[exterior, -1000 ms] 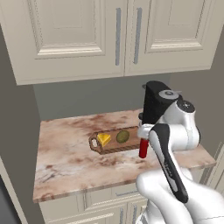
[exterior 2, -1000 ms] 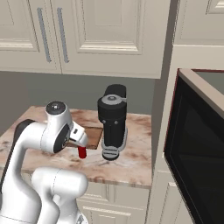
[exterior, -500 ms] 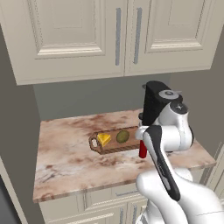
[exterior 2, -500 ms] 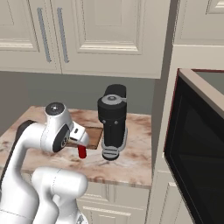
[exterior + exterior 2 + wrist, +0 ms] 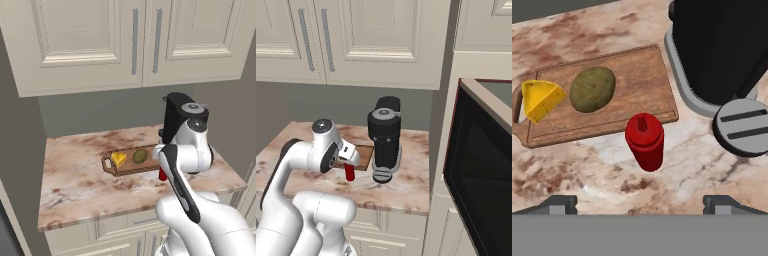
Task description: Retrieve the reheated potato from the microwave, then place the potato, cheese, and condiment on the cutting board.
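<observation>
Condiment [image 5: 644, 141] stands below the spread fingers [image 5: 559, 204].

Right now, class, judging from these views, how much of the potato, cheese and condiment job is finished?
Done: the potato and cheese lie on the cutting board. In hand: nothing; the open tool hangs above the condiment. Left: the condiment stands on the counter just off the board's edge, so it still needs placing.

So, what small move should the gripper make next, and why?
Probably lower the open gripper around the condiment and close. The potato and cheese already lie on the cutting board, while the red bottle stands upright on the counter just off its edge.
</observation>
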